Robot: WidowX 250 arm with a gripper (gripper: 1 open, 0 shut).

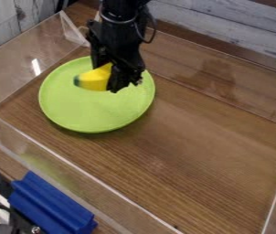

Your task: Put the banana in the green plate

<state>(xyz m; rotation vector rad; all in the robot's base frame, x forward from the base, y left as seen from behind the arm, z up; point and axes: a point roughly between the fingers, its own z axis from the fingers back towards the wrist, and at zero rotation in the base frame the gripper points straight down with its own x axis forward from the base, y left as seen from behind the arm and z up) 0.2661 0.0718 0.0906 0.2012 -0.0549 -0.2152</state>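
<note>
The green plate (86,110) lies on the wooden table at the left of the view. Over its upper middle hangs my black gripper (109,78), pointing almost straight down. Its fingers are shut on the banana (95,79), a small yellow piece whose green tip pokes out to the left. The banana sits just above the plate's surface; whether it touches the plate I cannot tell.
Clear plastic walls ring the table, with one edge along the front left (6,137). A blue object (49,212) lies outside the wall at the bottom left. Bare wood (214,155) spreads to the right of the plate.
</note>
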